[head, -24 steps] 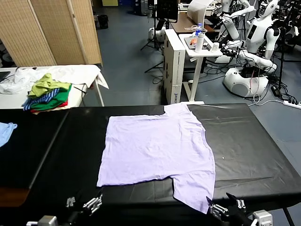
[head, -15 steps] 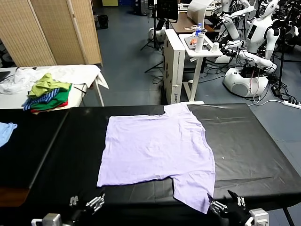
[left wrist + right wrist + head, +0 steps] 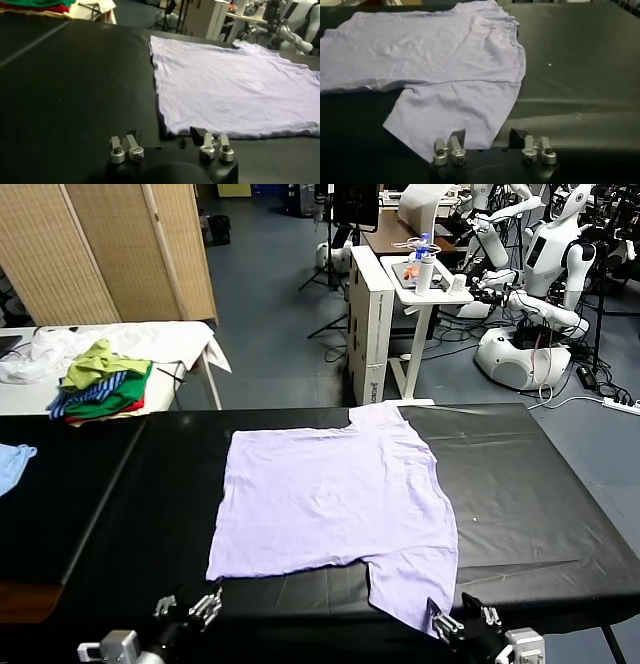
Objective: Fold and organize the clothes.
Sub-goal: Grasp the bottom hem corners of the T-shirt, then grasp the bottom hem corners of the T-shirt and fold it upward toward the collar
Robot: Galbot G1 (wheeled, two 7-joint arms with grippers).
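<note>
The pale lavender T-shirt (image 3: 335,499) lies spread flat on the black table (image 3: 530,504), plain side up, with one sleeve toward the near edge and the other at the far edge. My left gripper (image 3: 195,609) is open at the table's near edge, just short of the shirt's near left corner. In the left wrist view the gripper (image 3: 166,136) faces that corner of the shirt (image 3: 235,85). My right gripper (image 3: 455,621) is open at the near sleeve's hem. In the right wrist view the gripper (image 3: 488,136) has the sleeve of the shirt (image 3: 445,55) reaching between its fingers.
A green, striped and red garment pile (image 3: 100,379) lies on a white table at the far left. A light blue cloth (image 3: 12,462) lies at the left edge. A white cabinet (image 3: 375,314) and other robots (image 3: 540,284) stand beyond the table.
Both grippers have moved in toward the shirt: the left one forward and to the right toward the near corner, the right one to the left at the sleeve hem. The shirt has not moved.
</note>
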